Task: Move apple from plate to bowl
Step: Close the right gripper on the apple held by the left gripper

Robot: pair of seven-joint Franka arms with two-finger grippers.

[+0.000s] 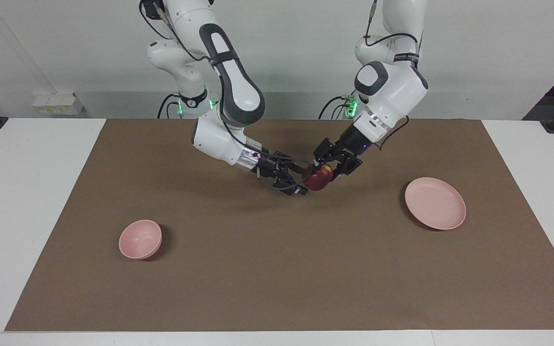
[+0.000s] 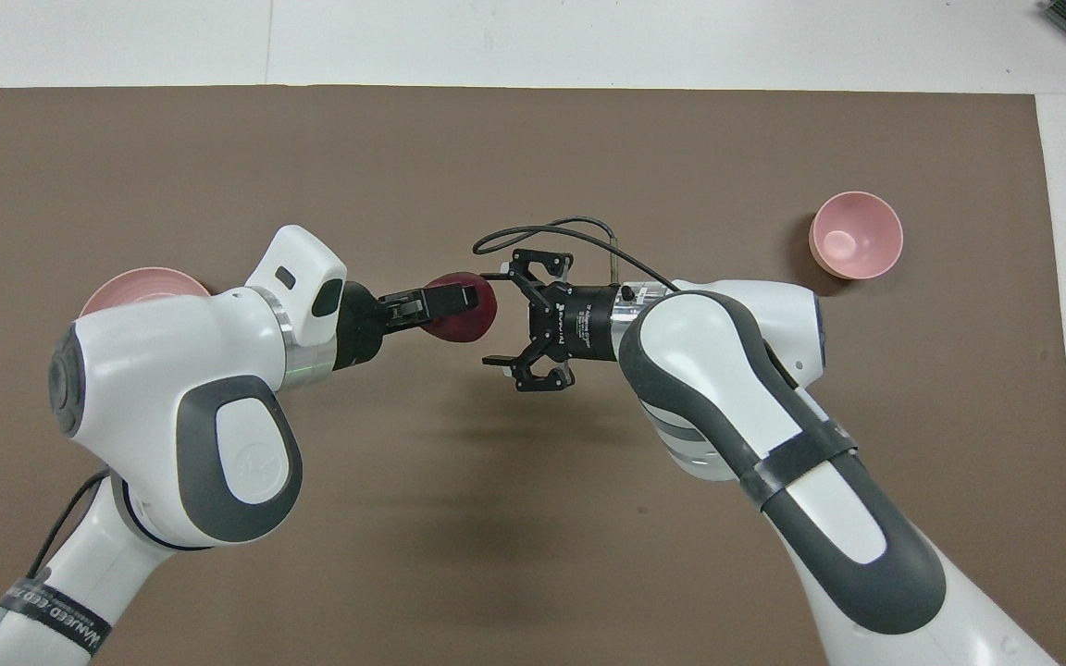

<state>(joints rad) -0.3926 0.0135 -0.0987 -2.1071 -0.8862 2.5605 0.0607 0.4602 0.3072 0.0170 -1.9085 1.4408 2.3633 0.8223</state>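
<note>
My left gripper (image 1: 323, 172) is shut on the dark red apple (image 1: 316, 181) and holds it in the air over the middle of the brown mat. In the overhead view the left gripper (image 2: 461, 300) lies across the apple (image 2: 470, 320). My right gripper (image 1: 301, 180) is open, its fingertips right at the apple's side; it also shows in the overhead view (image 2: 494, 319). The pink plate (image 1: 435, 203) lies empty toward the left arm's end, partly hidden under the left arm in the overhead view (image 2: 140, 280). The pink bowl (image 1: 140, 239) stands empty toward the right arm's end (image 2: 855, 235).
A brown mat (image 1: 277, 269) covers most of the white table (image 1: 31, 202). Both arms lean in over the mat's middle, on the robots' side of the plate and bowl.
</note>
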